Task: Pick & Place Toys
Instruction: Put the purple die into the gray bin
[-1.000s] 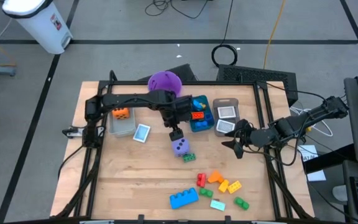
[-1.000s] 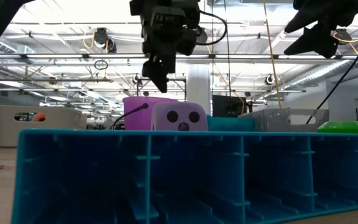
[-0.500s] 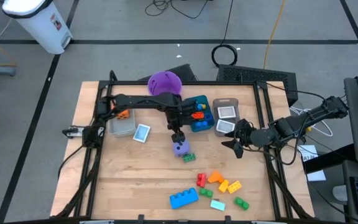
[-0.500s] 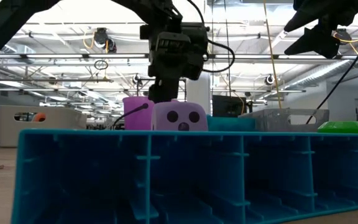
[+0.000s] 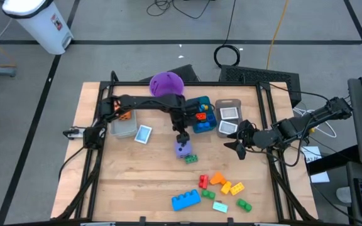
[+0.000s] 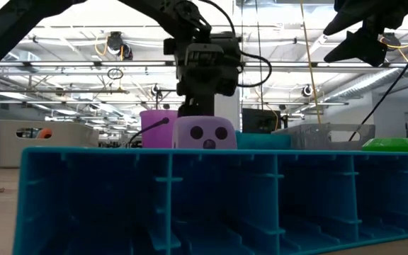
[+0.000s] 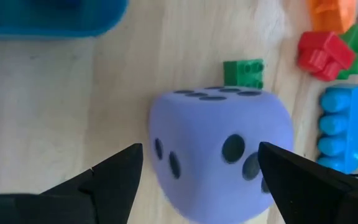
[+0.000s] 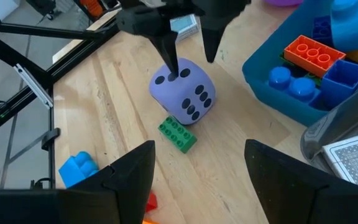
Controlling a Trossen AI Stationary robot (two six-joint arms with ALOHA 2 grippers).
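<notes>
Dropped lower since a second ago: left hand (image 7: 197, 180) now straddled the purple die (image 7: 219, 146), fingers apart, die directly below. Right hand (image 5: 239, 145) waited farther off, spread too.

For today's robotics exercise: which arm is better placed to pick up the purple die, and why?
Left. The left gripper hangs open directly over the purple die, fingers either side of it; the right gripper waits well off to the side.
</notes>
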